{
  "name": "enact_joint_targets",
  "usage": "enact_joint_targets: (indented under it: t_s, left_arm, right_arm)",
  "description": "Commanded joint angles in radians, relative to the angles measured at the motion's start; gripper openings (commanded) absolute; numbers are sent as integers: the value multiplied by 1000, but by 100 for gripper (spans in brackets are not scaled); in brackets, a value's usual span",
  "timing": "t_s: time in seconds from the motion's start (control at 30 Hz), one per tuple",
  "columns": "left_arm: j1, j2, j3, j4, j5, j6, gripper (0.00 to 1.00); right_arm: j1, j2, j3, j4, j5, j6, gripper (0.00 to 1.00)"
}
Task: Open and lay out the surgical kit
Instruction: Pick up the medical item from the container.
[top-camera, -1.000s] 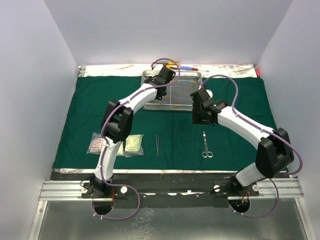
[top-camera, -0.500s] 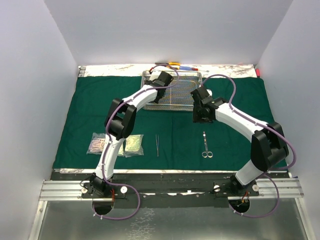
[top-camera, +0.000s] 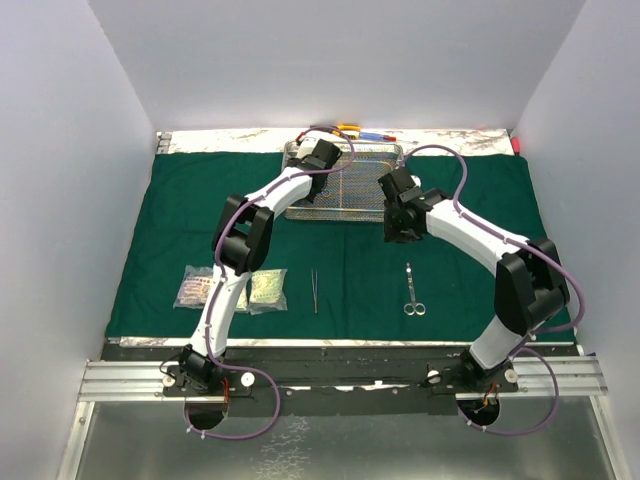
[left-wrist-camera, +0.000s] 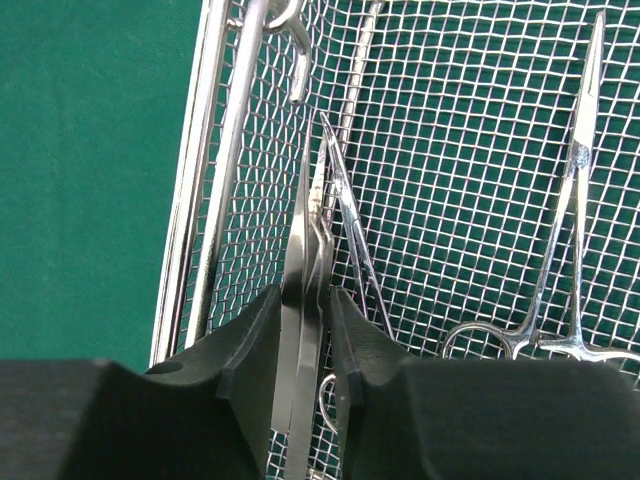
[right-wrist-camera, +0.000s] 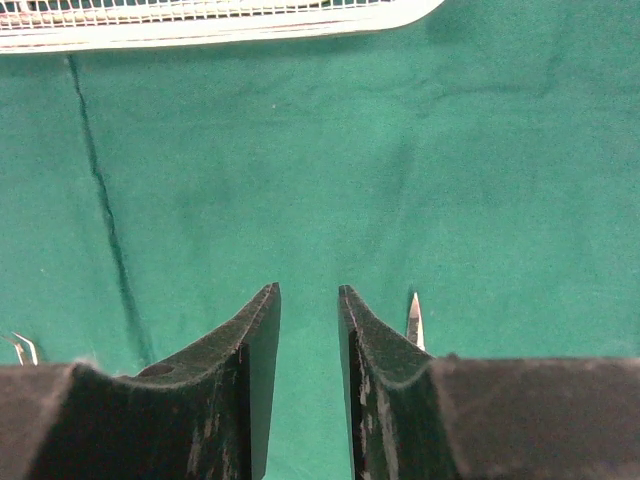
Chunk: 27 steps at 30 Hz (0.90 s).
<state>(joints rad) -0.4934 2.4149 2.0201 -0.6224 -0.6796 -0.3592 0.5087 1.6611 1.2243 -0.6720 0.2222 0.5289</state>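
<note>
The dark green cloth (top-camera: 160, 230) lies spread out, with the steel wire-mesh tray (top-camera: 345, 216) at its far middle. My left gripper (top-camera: 318, 152) is down in the tray's left end (left-wrist-camera: 190, 200), closing (left-wrist-camera: 305, 295) on slim steel forceps (left-wrist-camera: 308, 240). Scissor-like clamps (left-wrist-camera: 570, 200) and another slim instrument (left-wrist-camera: 350, 220) lie on the mesh beside it. My right gripper (top-camera: 390, 185) hovers just short of the tray's near rim (right-wrist-camera: 200, 35), slightly open and empty (right-wrist-camera: 309, 290). Clear packets (top-camera: 200, 287) (top-camera: 267, 289), forceps (top-camera: 314, 290) and scissors (top-camera: 412, 290) lie on the near cloth.
A yellow-handled tool (top-camera: 345, 127) and red and blue pens (top-camera: 378, 136) lie beyond the tray on the silver strip. A small red object (top-camera: 516, 145) sits at the far right corner. White walls close in the left, right and back.
My left gripper has shifted a little left within the tray. My right gripper has barely moved.
</note>
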Motion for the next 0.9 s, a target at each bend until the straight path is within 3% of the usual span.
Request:
enact_joint_targets:
  t_s: [0.0,0.2,0.7,0.87]
  left_arm:
    - [12,23,31,-2,18,17,23]
    - [11,-40,20,-4,73,-4,0]
    - [11,-184,55,0,209,-33,0]
    - [9,-248,74,0,325,-46,0]
  right_arm:
    - [-6,25,32,-33,-12,0,33]
    - [-7,28,37,-40,-9,7,29]
    - [-8,7,46,-36,-16,36,25]
    - [-10,-56,63,-1,-42,43,26]
